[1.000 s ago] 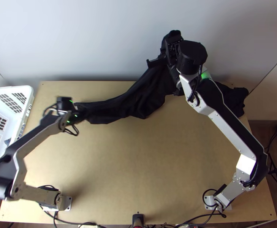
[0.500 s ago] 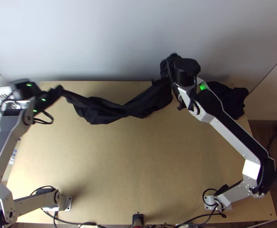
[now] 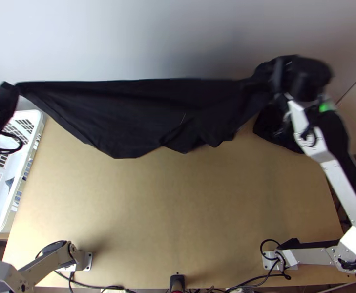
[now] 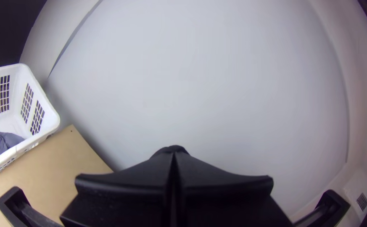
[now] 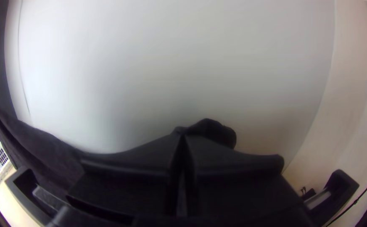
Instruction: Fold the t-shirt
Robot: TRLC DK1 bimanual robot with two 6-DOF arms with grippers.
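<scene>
My left gripper (image 4: 173,152) and right gripper (image 5: 183,136) have moved wide apart, and each pinches a bit of the t-shirt (image 3: 138,112) tight. It hangs pulled out between them, over the table's (image 3: 178,205) far side by the wall (image 3: 129,39). I see no fold, so I think laying it flat and folding are left.
</scene>
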